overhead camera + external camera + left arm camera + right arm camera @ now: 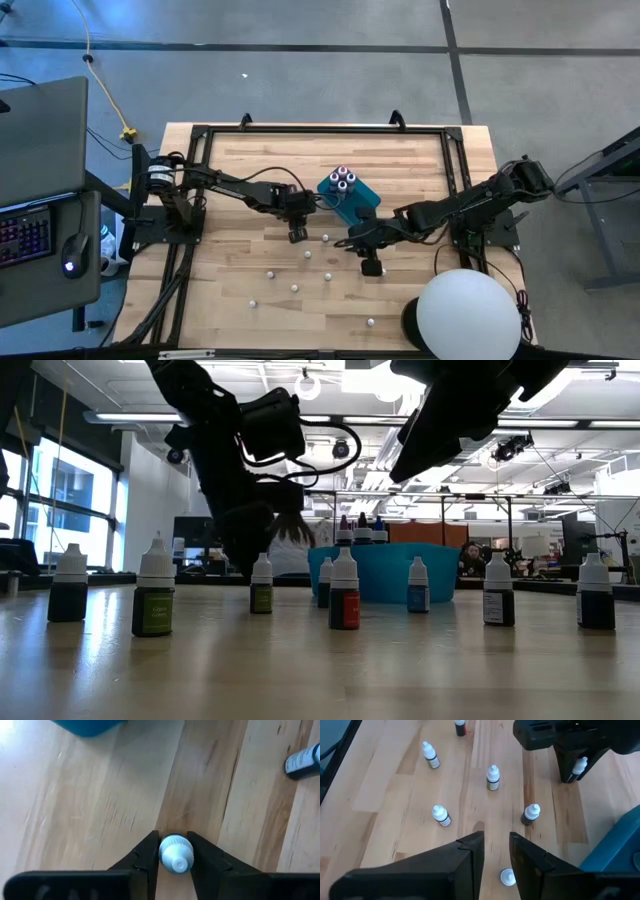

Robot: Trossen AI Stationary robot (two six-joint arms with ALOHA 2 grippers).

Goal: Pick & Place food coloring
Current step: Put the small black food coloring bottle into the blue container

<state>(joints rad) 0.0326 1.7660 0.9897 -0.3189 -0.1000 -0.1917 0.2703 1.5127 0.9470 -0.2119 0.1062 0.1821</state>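
Observation:
Several tiny food coloring bottles with white caps stand scattered on the wooden table [230,180], such as bottle [492,777] and bottle [294,288]. More bottles with dark tops [344,180] stand in the teal box [352,198]. My left gripper [297,234] is just left of the box, shut on one bottle [176,856]. My right gripper [371,265] is open near the table's middle, pointing down. One white-capped bottle [508,877] stands below it, and the fingers hover above that bottle without touching it. My left gripper pinches a small bottle between its two fingers at the white cap [175,851], coming from above and pointing down. In the right wrist view the cap [579,765] shows between the fingers [566,767]. The fingers hide the bottle's body and base, so I cannot tell whether it is off the table.
A black frame rail [320,130] runs round the table's far and side edges. A large white ball-shaped thing [468,312] sits at the near right corner. Loose bottles dot the near middle of the table [152,600] [344,595]. A laptop and keyboard [30,170] stand off to the left.

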